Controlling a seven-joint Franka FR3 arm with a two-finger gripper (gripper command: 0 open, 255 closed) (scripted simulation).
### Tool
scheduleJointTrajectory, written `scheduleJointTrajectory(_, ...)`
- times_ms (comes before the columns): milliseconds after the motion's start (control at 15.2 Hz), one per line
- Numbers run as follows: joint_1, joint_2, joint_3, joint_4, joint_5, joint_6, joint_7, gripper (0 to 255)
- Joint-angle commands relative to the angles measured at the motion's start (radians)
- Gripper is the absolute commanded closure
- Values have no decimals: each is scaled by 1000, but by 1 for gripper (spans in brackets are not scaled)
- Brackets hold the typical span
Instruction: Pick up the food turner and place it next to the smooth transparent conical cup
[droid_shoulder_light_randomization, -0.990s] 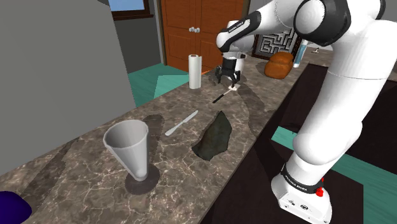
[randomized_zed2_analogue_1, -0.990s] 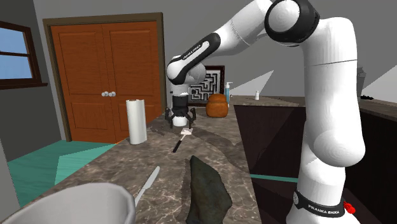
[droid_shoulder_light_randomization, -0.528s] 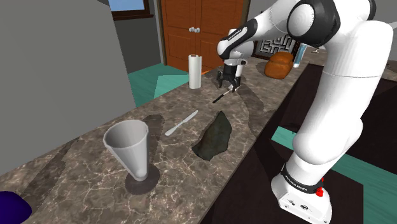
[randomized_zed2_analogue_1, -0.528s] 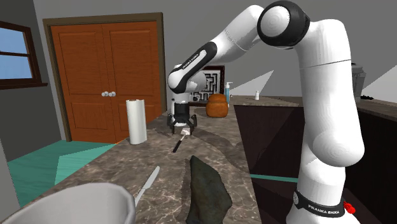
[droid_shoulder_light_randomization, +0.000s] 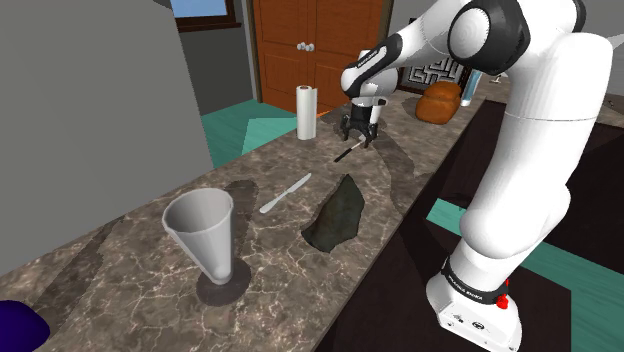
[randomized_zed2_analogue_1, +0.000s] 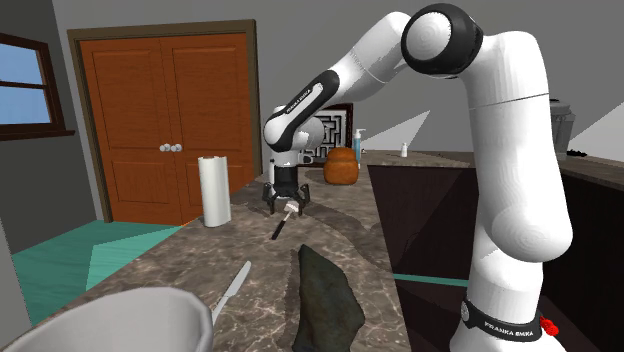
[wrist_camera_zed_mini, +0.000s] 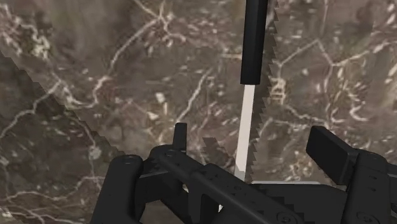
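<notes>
Marble counter (droid_shoulder_light_randomization: 130, 290) | fingers (wrist_camera_zed_mini: 331, 149) apart astride food turner (wrist_camera_zed_mini: 252, 57) | partly hidden, apparently

marble ctr (droid_shoulder_light_randomization: 130, 300), cup (droid_shoulder_light_randomization: 205, 235), knife (droid_shoulder_light_randomization: 286, 193), dark slab (droid_shoulder_light_randomization: 335, 214), turner (wrist_camera_zed_mini: 252, 44), towel roll (droid_shoulder_light_randomization: 306, 112), bread (droid_shoulder_light_randomization: 440, 102)

The food turner (droid_shoulder_light_randomization: 346, 152) lies flat on the marbled countertop (droid_shoulder_light_randomization: 130, 280): black handle, thin white shank. The conical cup (droid_shoulder_light_randomization: 205, 235), grey, stands upright, mouth up, well apart from it.
</notes>
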Motion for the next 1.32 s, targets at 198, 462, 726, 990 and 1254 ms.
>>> scheduleJointTrajectory(198,0,0,0,0,0,0,0,255)
scheduleJointTrajectory(462,0,0,0,0,0,0,0,255)
scheduleJointTrajectory(726,0,-7,-1,5,-3,-12,2,255)
scheduleJointTrajectory(990,2,-34,-3,26,-12,-59,11,255)
scheduleJointTrajectory(1254,3,-59,-5,51,-21,-108,18,255)
